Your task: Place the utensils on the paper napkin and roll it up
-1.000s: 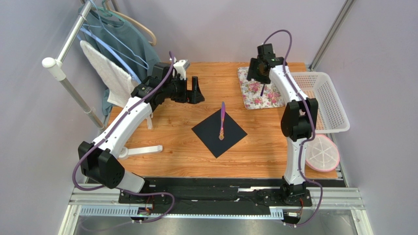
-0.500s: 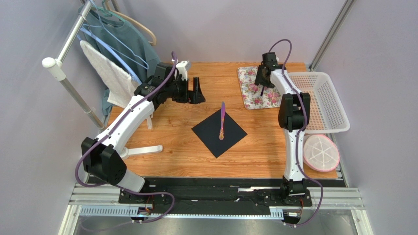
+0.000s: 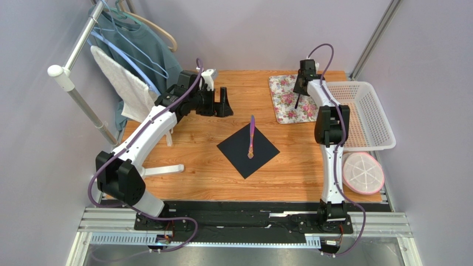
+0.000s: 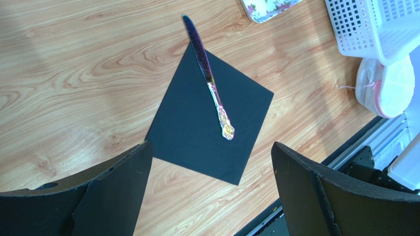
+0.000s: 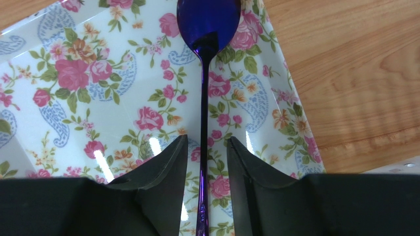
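The napkin (image 3: 248, 149) lies mid-table (image 3: 194, 166) as a black diamond. A purple knife (image 3: 252, 137) lies along it, blade tip past its far corner onto the wood. The left wrist view shows the knife's (image 4: 209, 81) ornate handle end resting near the napkin's (image 4: 197, 128) middle.

The left claw (image 3: 222, 102) hangs beyond the napkin and to its left. From above it is only a dark shape. Its own camera shows it (image 4: 209, 147) spread wide and holding nothing.

Beyond the napkin to the right, the right claw (image 3: 300, 91) is down over the floral mat (image 3: 286, 108), beside a white basket (image 3: 363, 113). From above the spoon (image 3: 298, 101) is a thin dark line. The right wrist view shows the spoon (image 5: 204, 123) flat on the mat (image 5: 98, 98), bowl away. The claw (image 5: 207, 142) is half spread, a finger on each side of the handle with a sliver of mat showing either side.
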Motion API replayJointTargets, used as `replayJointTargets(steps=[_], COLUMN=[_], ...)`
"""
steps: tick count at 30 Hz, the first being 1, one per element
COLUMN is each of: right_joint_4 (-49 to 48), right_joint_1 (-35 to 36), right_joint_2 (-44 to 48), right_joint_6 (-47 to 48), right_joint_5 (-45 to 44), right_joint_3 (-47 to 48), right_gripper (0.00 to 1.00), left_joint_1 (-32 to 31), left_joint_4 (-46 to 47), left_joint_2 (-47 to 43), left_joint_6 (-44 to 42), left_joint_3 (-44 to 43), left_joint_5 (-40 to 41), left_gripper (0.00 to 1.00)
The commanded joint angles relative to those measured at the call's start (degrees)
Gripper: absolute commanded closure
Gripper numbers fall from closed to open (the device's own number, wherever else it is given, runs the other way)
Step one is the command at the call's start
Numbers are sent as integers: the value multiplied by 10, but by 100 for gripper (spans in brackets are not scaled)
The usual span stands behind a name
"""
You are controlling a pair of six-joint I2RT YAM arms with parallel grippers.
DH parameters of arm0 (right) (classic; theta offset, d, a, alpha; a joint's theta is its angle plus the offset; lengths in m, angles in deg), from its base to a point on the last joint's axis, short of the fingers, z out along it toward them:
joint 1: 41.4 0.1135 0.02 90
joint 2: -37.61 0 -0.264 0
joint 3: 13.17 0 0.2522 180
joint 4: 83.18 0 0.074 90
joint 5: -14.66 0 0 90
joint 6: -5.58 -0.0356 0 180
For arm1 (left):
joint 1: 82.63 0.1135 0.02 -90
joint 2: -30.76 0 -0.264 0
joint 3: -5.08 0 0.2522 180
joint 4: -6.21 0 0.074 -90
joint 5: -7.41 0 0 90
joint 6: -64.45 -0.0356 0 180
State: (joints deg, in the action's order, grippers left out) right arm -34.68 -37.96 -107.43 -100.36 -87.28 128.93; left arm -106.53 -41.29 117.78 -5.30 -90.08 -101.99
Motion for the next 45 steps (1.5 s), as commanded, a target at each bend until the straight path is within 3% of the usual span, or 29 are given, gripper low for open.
replayJointTargets(steps=[1,2,6,12,18,21,25,27,31,33,34,40,45], right_joint_4=[-22,-23,-22,-14,-21,-25,-24,-27,-110,-146,-140,-17,110], right_joint_1=[-3,-4,-5,-8,-8,-8,-8,-8,-5,6,12,70,118], right_joint_2=[-20,-20,-19,21,137,206,286,331,397,423,452,569,633], right_joint_6=[-7,-8,-7,25,39,32,17,1,-107,-136,-129,7,152], right_joint_5=[-13,-13,-6,65,185,268,455,519,756,798,824,868,875], right_joint_3=[29,29,31,36,8,-22,-77,-122,-228,-285,-302,-403,-431], right_gripper=[68,71,100,100,100,100,100,100,100,100,100,100,100], left_joint_1=[3,3,6,6,6,7,10,10,10,10,10,10,10], left_joint_4=[-1,-1,-2,45,85,81,77,96,103,107,105,162,174], left_joint_2=[3,4,10,-1,-36,-48,-66,-84,-102,-127,-139,-289,-355], left_joint_6=[0,-1,4,17,-13,-30,-16,-35,-144,-199,-272,-553,-603], left_joint_3=[-27,-27,-31,-10,-14,-24,-33,-34,-63,-60,-53,116,193], left_joint_5=[-2,-1,-4,-27,-49,-81,-131,-192,-265,-287,-286,-265,-251], left_gripper=[1,1,1,1,1,1,1,1,1,2,2,3,6])
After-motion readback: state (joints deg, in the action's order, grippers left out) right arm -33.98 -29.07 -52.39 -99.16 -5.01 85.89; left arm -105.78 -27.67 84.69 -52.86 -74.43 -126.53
